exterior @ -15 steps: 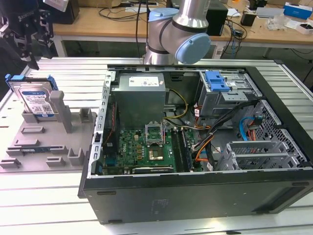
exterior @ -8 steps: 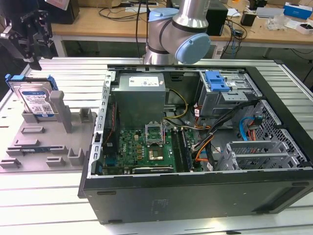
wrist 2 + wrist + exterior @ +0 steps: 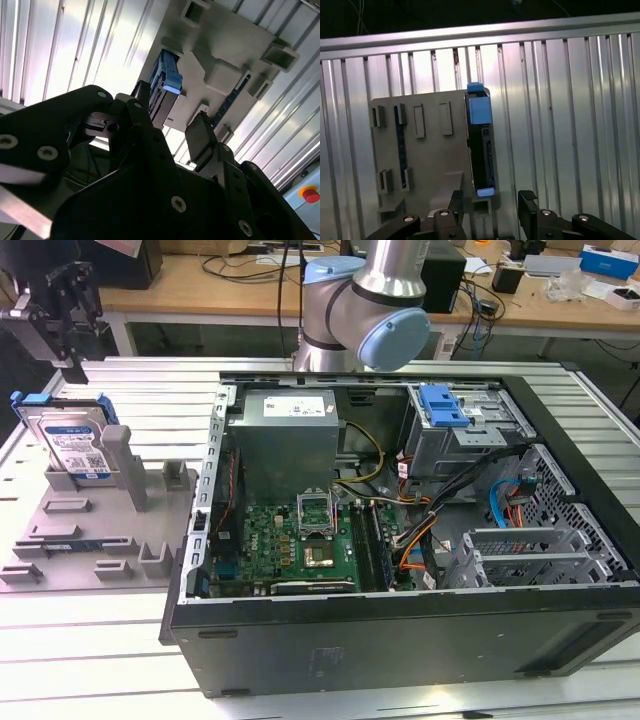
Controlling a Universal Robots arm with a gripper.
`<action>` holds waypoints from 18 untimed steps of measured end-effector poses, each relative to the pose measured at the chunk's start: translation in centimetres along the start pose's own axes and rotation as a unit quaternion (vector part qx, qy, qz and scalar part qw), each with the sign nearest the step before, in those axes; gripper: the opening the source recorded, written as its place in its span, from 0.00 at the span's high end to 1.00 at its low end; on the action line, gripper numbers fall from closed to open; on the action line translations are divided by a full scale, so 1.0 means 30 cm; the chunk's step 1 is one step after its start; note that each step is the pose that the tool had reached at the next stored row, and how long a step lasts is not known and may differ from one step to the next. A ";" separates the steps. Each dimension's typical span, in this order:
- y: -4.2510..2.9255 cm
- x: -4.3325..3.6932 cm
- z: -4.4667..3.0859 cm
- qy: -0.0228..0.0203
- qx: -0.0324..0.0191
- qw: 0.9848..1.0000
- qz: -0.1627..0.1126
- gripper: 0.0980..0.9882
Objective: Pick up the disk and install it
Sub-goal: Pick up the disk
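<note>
Disk: the disk point(image 3: 72, 448), a flat rectangular silver drive with a white-and-blue label and a bright blue plastic frame, is at 9 o'clock in the exterior view. It stands on edge in a slot of a pale grey plastic holder block point(image 3: 95, 525).
Facing: the labelled face is turned toward 5 o'clock, to the exterior camera. The blue frame caps the upper edge, which runs roughly from 9 to 3 o'clock.
Long axis: the part that shows is about as tall as it is wide, and its foot is sunk in the holder block. The long axis seems upright, but I cannot tell for sure.
Gripper: the black gripper point(image 3: 70, 358) hangs at 10 o'clock in the exterior view, above the disk and apart from it.
Fingers: spread apart, holding nothing. In the first wrist view the two black fingers point(image 3: 527, 202) stand to either side of one end of the disk point(image 3: 481, 145).
Exterior view: gives the disk's broad labelled face.
Wrist views: both look onto the disk's thin upper edge, a dark strip with blue ends. In the second wrist view the disk point(image 3: 169, 82) lies beyond the fingers point(image 3: 200, 137).
Surroundings: an open black computer case point(image 3: 400, 640) spans 3 to 5 o'clock on the ribbed aluminium table point(image 3: 150, 390). Inside it are a green motherboard point(image 3: 300, 545), a grey metal power-supply box point(image 3: 285, 435) and a small blue plastic latch point(image 3: 443, 405).
</note>
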State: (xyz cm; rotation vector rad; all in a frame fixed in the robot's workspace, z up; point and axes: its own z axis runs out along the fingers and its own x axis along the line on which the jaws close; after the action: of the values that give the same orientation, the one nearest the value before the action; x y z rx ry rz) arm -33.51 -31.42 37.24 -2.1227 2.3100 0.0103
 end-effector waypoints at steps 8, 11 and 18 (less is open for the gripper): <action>0.000 -0.004 0.000 0.006 0.001 1.000 -0.009 0.48; 0.027 -0.026 0.005 0.009 0.001 1.000 -0.024 0.48; 0.130 -0.019 0.025 0.010 0.001 0.999 -0.038 0.48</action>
State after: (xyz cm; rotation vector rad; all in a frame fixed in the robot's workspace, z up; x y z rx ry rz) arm -37.35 -30.51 36.51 -2.2191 2.2372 -0.0136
